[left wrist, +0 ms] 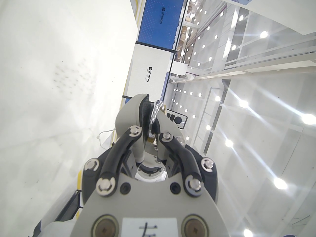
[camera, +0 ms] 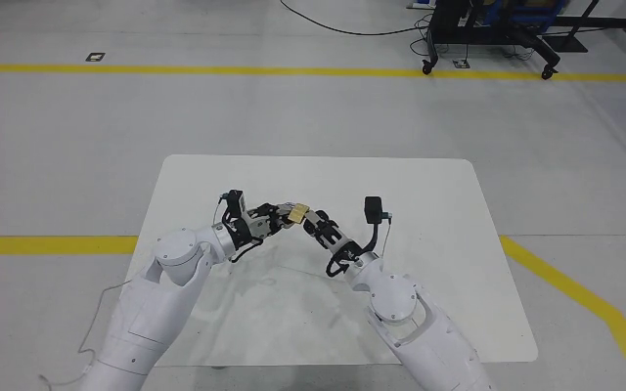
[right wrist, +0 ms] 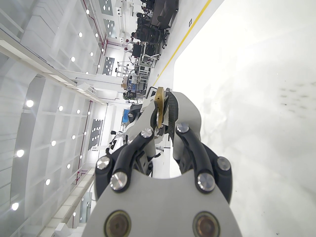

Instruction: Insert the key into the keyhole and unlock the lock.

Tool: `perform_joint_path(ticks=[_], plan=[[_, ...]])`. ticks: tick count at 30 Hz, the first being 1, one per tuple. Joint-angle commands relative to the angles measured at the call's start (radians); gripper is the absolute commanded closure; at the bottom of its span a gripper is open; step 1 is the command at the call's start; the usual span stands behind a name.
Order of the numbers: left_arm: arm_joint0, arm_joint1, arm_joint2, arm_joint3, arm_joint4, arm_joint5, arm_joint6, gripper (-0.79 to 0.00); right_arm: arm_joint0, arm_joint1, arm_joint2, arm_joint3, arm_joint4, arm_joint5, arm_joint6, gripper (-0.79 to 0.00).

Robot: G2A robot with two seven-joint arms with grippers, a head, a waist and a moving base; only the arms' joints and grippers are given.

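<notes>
Above the middle of the white table (camera: 430,293), both grippers meet tip to tip. The brass lock (camera: 296,209) sits between them. My right gripper (right wrist: 163,99) is shut on the lock (right wrist: 159,104), which shows edge-on between its fingers. My left gripper (left wrist: 151,110) is shut on a thin silvery piece that looks like the key (left wrist: 155,110). A bit of brass (left wrist: 151,139) shows deeper between the left fingers. In the top view the left gripper (camera: 277,215) comes in from the left and the right gripper (camera: 311,221) from the right. The keyhole is hidden.
A black wrist camera (camera: 373,208) stands up from the right arm. Bare tabletop lies all around the arms. Yellow floor lines (camera: 293,70) run past the table, and a wheeled black stand (camera: 489,39) is far behind.
</notes>
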Motion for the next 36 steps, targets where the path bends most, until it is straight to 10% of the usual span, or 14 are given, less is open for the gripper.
perform_joint_path(ticks=[1,36], plan=[[0.0,0.0,0.001,0.0,0.002,0.001,-0.001,0.0,-0.002,0.0,0.002,-0.002,0.0,-0.003,0.001,-0.114],[0.0,-0.003,0.0,0.002,0.032,0.0,-0.006,0.0,-0.074,0.0,0.054,-0.051,0.008,-0.054,0.043,-0.249]])
